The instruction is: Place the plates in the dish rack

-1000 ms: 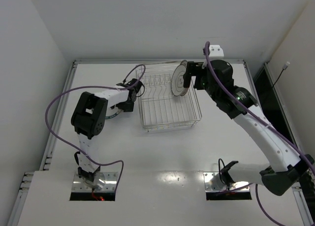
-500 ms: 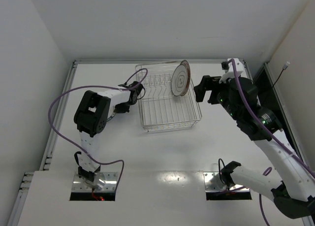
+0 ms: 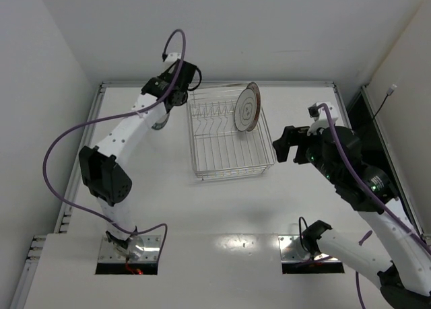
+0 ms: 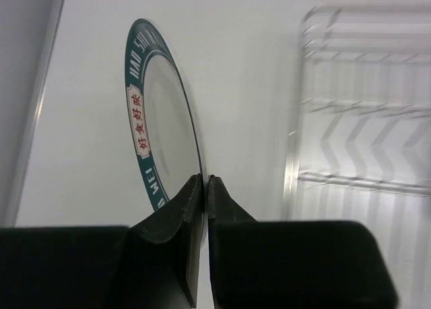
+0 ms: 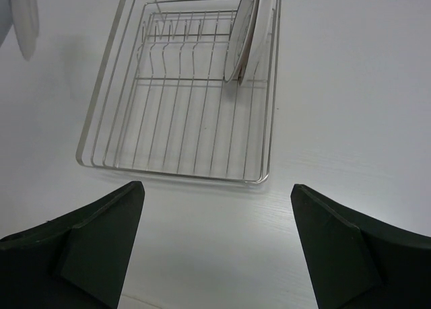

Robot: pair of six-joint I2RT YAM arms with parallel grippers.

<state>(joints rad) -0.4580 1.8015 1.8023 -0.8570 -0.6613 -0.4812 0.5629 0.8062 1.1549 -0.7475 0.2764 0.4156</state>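
The left gripper (image 4: 204, 181) pinches the rim of the round white green-edged plate (image 4: 161, 134), which looks hard, slippery and breakable, beside the silver wire dish rack (image 3: 232, 176); the right gripper (image 5: 217, 189) gapes open.

In my dish rack (image 3: 222, 151) one plate (image 3: 247, 107) stands upright at the right end; the tines (image 3: 212, 111) to its left are free for entry from above.

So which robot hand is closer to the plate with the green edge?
Left. The left gripper pinches the green-rimmed plate beside the dish rack; the right gripper hangs open on the rack's other side.
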